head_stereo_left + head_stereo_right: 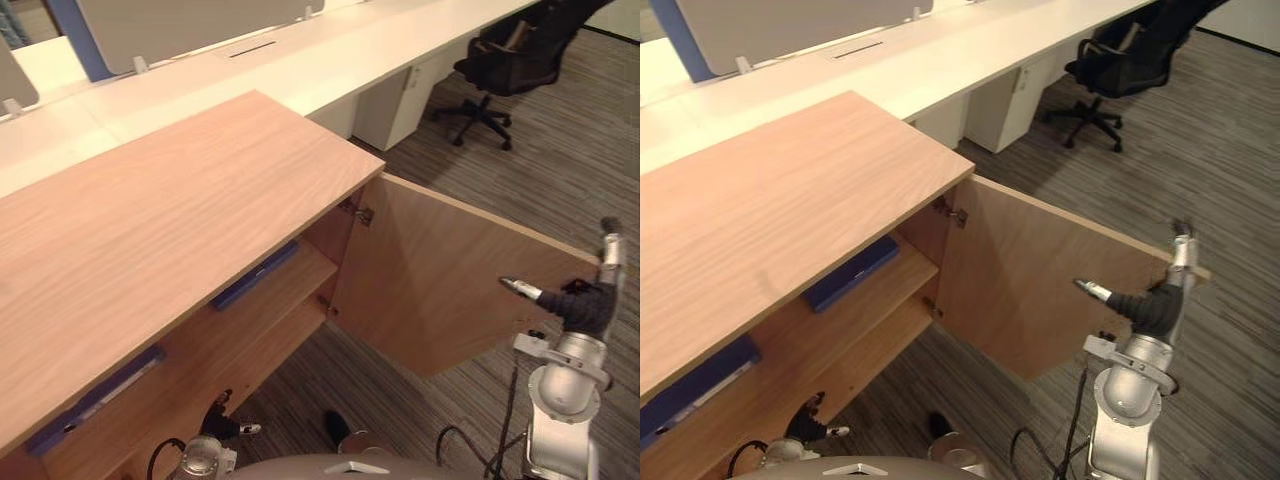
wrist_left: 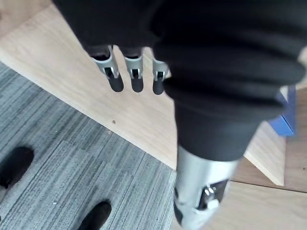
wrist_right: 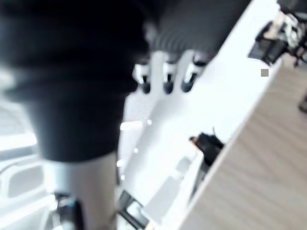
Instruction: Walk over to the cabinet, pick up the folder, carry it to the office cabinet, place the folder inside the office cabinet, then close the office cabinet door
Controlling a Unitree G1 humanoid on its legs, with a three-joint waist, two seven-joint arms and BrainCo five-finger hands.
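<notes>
Folder (image 1: 255, 275), a blue one, lies flat on the upper shelf (image 1: 295, 300) inside the office cabinet (image 1: 170, 210), near a second blue folder (image 1: 95, 400), so I judge that only the door (image 1: 440, 280) is left to close. For this the right hand (image 1: 585, 303) stands at the door's free edge, fingers straight and empty, while the left hand (image 2: 134, 79) hangs low, relaxed, holding nothing. The eye views give the whole door, whereas the right wrist view shows its wooden edge close past the fingertips; I cannot tell if they touch.
</notes>
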